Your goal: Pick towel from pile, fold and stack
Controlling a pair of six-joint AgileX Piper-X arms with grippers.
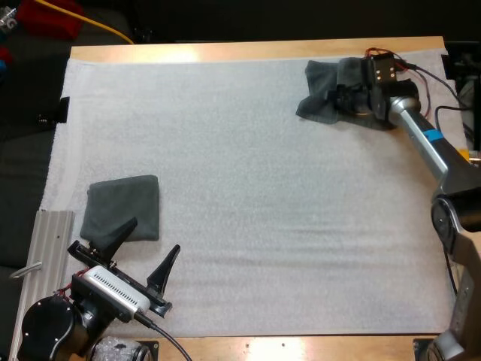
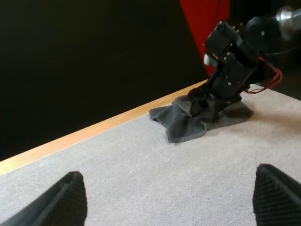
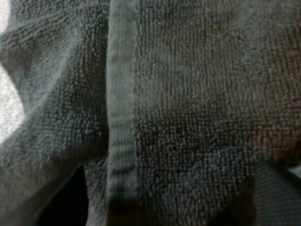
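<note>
- Two dark grey-green towels lie on the white mat (image 1: 263, 226), well apart from each other
- One folded towel (image 1: 120, 207) lies flat as a neat square at the near left of the mat; by my judgement it is the start of the stack, so one round of fold and stack looks done
- One crumpled towel (image 1: 319, 94) sits bunched at the far right of the mat, close to the wooden far edge; it is neither lifted nor folded, so picking, folding and stacking it remain
- Right gripper (image 1: 347, 98) is down on the crumpled towel, at its right side; from the left wrist camera it is seen planted into the heap
- Close up from the right wrist, towel cloth and a hem band lie between its fingers (image 3: 280, 193), which stand wide apart; the jaws look spread around the cloth, not yet pinching it
- Left gripper (image 1: 144, 252) waits at the near left, one fingertip just over the folded towel's near edge; its fingers (image 2: 61, 200) stand wide apart, holding nothing
</note>
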